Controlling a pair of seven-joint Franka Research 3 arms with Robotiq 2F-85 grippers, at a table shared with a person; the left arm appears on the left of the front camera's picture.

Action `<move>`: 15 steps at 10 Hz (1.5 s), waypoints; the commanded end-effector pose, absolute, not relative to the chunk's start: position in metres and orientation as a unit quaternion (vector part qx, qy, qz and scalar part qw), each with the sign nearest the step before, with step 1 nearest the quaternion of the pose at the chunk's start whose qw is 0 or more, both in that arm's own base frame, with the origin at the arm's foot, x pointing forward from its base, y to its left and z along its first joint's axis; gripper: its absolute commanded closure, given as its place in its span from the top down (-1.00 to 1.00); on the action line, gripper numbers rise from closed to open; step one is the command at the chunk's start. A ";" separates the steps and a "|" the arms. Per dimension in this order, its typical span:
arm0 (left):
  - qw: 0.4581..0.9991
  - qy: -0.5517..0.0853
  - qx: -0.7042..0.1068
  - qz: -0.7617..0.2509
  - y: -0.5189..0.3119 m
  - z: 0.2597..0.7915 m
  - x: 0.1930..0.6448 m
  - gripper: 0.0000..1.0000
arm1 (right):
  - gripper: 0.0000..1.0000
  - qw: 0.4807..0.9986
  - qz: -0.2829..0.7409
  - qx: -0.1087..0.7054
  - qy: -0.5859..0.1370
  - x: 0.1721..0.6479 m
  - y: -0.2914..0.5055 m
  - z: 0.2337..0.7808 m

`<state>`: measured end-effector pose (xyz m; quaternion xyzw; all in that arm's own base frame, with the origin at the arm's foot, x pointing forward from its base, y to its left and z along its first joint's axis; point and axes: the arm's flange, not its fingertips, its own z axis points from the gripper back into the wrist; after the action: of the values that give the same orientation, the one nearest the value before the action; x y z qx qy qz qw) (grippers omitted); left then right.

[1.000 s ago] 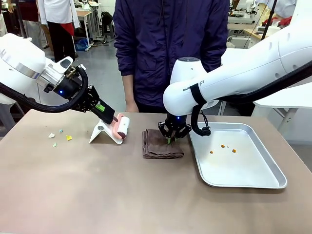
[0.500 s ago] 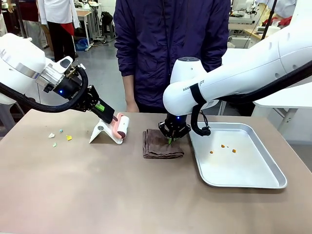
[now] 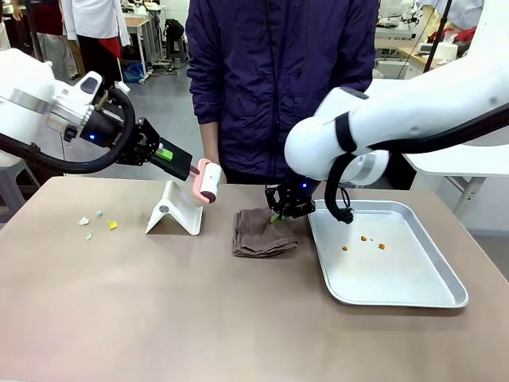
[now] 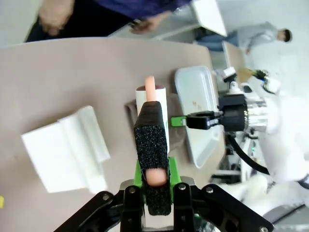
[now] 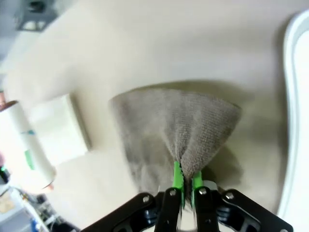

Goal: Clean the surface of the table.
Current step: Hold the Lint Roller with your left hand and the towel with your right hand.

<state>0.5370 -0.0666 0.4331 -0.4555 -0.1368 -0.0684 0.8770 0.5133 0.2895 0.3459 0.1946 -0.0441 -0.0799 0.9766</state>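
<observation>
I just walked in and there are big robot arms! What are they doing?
They are cleaning the brown table. The left fingers hold a lint roller by its pink handle, in the air above its white stand. The right fingers pinch a brown cloth, one corner raised. Little scraps lie on the table's left side, and a person stands at the far side.

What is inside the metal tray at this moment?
A few small orange crumbs lie on the tray floor. Only a bit of its far edge is covered by the right arm's black cable.
</observation>
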 end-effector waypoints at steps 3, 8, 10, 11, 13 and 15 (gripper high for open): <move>0.808 -0.142 -0.572 -0.005 0.008 0.468 0.473 -1.00 | -1.00 0.910 0.024 0.406 -0.073 0.418 0.214 0.374; 0.729 -0.139 -0.670 0.019 0.116 0.469 0.401 -1.00 | -1.00 0.800 0.025 0.586 -0.126 0.342 0.081 0.376; 0.745 -0.110 -0.657 -0.028 0.162 0.446 0.390 -1.00 | -1.00 0.774 0.004 0.615 -0.149 0.327 0.019 0.376; 0.754 -0.094 -0.647 -0.064 0.190 0.426 0.387 -1.00 | -1.00 0.764 0.011 0.627 -0.153 0.323 -0.004 0.376; 0.738 -0.097 -0.665 -0.055 0.236 0.399 0.366 -1.00 | -1.00 0.739 0.009 0.655 -0.159 0.313 -0.049 0.370; 0.723 -0.160 -0.672 -0.021 0.269 0.375 0.336 -1.00 | -1.00 0.728 -0.022 0.663 -0.172 0.302 -0.075 0.362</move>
<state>0.3416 0.2608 0.3767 -0.6612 -0.1226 -0.0186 0.7398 0.3386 -0.0881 0.3768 0.6586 -0.1632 -0.0280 0.7340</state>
